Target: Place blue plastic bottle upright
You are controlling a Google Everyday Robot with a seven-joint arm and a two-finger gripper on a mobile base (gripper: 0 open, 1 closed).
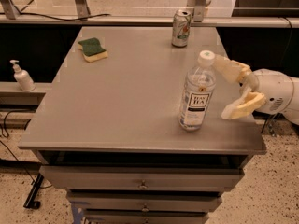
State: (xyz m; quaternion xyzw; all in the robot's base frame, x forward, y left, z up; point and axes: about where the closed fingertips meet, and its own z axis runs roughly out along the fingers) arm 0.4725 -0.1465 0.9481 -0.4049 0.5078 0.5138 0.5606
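Blue plastic bottle [198, 94] upright on grey table [121, 101], long axis vertical, cap [206, 57] up, claw [224, 90] spread wide just beside it.

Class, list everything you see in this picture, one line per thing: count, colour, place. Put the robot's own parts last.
bottle: one, clear bluish with a white cap, upright near the table's front right.
can: one, silver-green, upright at the table's back edge, right of centre.
sponge: one, green over yellow, back left of the table.
pump dispenser: one, white, on a low ledge left of the table.
table: one, grey, drawers beneath.
arm: one, white, reaching in from the right.
gripper: one, cream, open, just right of the bottle, not clasping it.
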